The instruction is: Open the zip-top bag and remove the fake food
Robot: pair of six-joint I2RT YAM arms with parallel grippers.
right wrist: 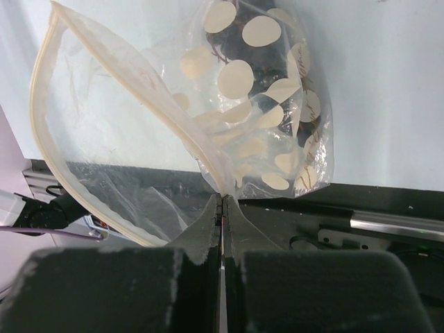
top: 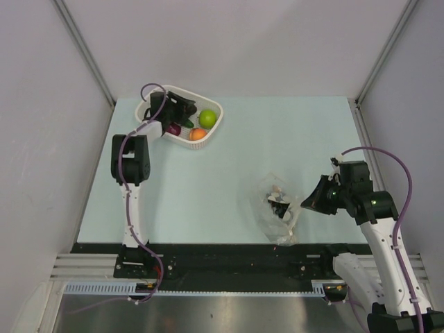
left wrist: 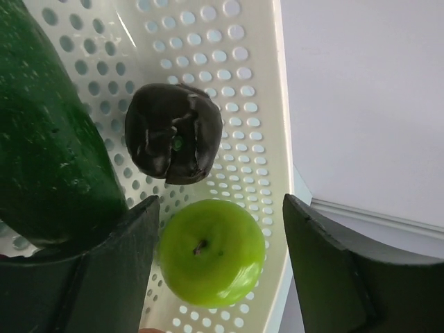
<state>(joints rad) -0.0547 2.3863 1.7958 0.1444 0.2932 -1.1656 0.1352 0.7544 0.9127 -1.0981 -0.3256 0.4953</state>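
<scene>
The zip-top bag (right wrist: 229, 104) is clear, crinkled plastic with a cream zip strip and a dark panel of pale dots, and its mouth gapes open. It hangs over the table (top: 277, 132) near the front edge, toward the right arm's side. Only the right wrist view shows the right gripper (right wrist: 222, 202) pinched tight on the bag's rim; from above that pinch is too small to tell. The left wrist view shows the left gripper (left wrist: 220, 229) spread wide inside the white basket (left wrist: 274, 139). It straddles a lime-green ball (left wrist: 211, 253) beside a dark round thing and a cucumber (left wrist: 41, 139), well apart from the bag.
</scene>
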